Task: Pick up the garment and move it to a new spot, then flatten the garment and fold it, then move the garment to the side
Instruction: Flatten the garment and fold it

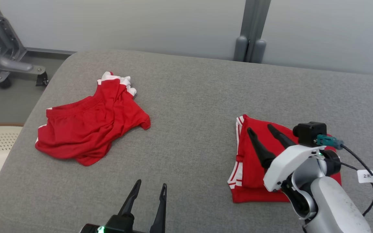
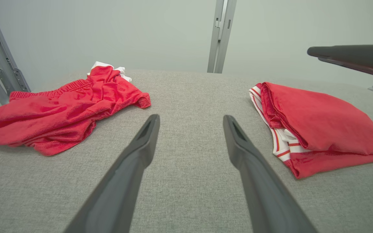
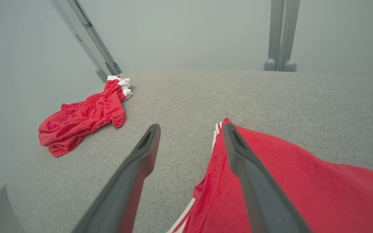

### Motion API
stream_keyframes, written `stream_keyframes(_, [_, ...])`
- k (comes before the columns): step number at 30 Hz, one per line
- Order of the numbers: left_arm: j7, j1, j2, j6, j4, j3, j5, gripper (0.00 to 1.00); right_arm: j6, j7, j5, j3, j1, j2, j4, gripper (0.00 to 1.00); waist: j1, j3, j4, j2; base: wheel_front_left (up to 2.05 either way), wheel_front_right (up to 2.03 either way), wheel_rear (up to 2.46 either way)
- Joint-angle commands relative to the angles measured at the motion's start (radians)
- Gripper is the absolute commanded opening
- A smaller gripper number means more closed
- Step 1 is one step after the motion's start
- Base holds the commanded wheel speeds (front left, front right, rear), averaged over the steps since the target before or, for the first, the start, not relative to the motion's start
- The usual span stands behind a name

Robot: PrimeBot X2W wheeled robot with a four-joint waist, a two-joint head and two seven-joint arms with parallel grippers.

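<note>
Right claw seemingly above folded garment

The folded garment lies partly hidden beneath the right gripper. The cable tag behind its wrist is small but partly readable.

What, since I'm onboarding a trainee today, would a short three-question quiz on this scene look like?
1. How many red garments lie on the grey cushion?
2. True or false: the folded garment lies at the robot's left.
3. The right tool is: A) shut on cloth; B) open above the folded garment; C) down on the floor.

Key: 1) two, the folded one and the crumpled garment; 2) false; 3) B.
</note>
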State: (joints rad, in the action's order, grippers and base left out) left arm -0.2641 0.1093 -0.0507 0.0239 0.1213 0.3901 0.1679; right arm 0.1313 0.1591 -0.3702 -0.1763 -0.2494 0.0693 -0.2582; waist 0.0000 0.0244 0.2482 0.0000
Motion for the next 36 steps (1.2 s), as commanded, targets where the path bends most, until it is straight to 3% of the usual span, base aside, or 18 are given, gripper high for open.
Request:
stream_keyframes(1, [0.000, 0.005, 0.000, 0.010, -0.008, -0.011, 0.008, 1.00, -0.001, -0.023, -0.011, -0.005, 0.023, 0.031, 0.017, 1.00, 0.0000, -0.018, -0.051, 0.0000, 0.00, 0.00, 0.00])
stream_keyframes(8, [0.000, 0.023, -0.001, 0.037, -0.024, -0.072, 0.039, 1.00, -0.001, -0.155, -0.047, -0.056, 0.092, 0.150, 0.027, 1.00, 0.0000, -0.044, -0.167, 0.0000, 0.00, 0.00, 0.00])
stream_keyframes(15, [0.000, 0.043, -0.001, 0.048, -0.034, -0.151, 0.057, 1.00, 0.000, -0.374, -0.068, -0.118, 0.150, 0.238, -0.045, 1.00, 0.0000, -0.073, -0.258, 0.0000, 0.00, 0.00, 0.00])
stream_keyframes(20, [0.000, 0.072, -0.001, 0.043, -0.037, -0.184, 0.050, 1.00, -0.001, -0.424, -0.034, -0.098, 0.179, 0.238, -0.066, 1.00, 0.0000, -0.098, -0.301, 0.0000, 0.00, 0.00, 0.00])
stream_keyframes(24, [0.000, 0.092, -0.001, 0.033, -0.033, -0.193, 0.043, 1.00, -0.001, -0.424, 0.004, -0.040, 0.226, 0.205, 0.011, 1.00, 0.0000, -0.113, -0.316, 0.0000, 0.00, 0.00, 0.00])
stream_keyframes(36, [0.000, 0.155, -0.001, 0.008, -0.029, -0.222, 0.041, 1.00, -0.001, -0.424, 0.052, 0.023, 0.362, 0.154, 0.127, 1.00, 0.0000, -0.164, -0.288, 0.0000, 0.00, 0.00, 0.00])
